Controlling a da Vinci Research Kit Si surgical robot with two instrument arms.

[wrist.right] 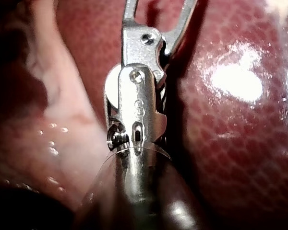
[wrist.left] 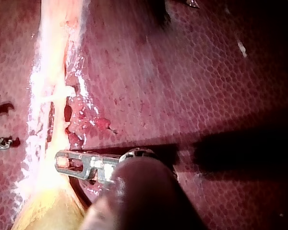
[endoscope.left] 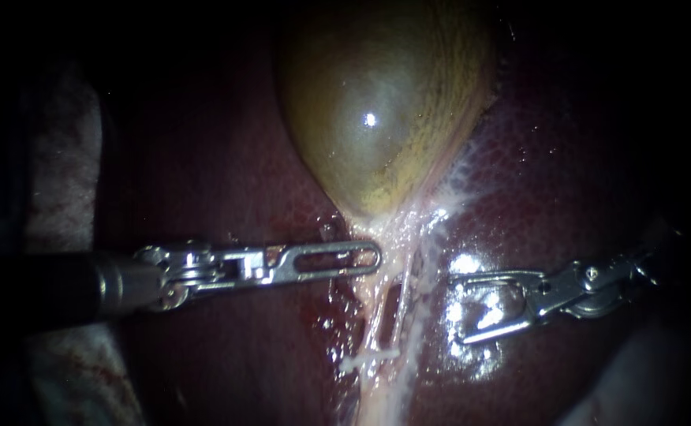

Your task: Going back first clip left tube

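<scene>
The olive gallbladder [endoscope.left: 381, 102] narrows to a pale neck, and two pale tubes run down from it. A white clip [endoscope.left: 369, 359] sits across the left tube [endoscope.left: 377, 315], low in the endoscope view. My left instrument [endoscope.left: 373, 257] comes in level from the left. Its slotted jaws lie together, with the tip against the pale tissue just under the neck. My right instrument [endoscope.left: 456, 309] hovers over the liver to the right of the tubes. Its jaws are open, with nothing gripped. In the left wrist view, the left instrument [wrist.left: 62, 162] rests on the pale strand.
Dark red liver [endoscope.left: 227, 181] surrounds the gallbladder and shines wet on the right [endoscope.left: 472, 264]. A pale cloth [endoscope.left: 61, 173] lies at the far left. In the right wrist view, the right instrument [wrist.right: 156, 14] spreads its jaws over glistening liver [wrist.right: 235, 81].
</scene>
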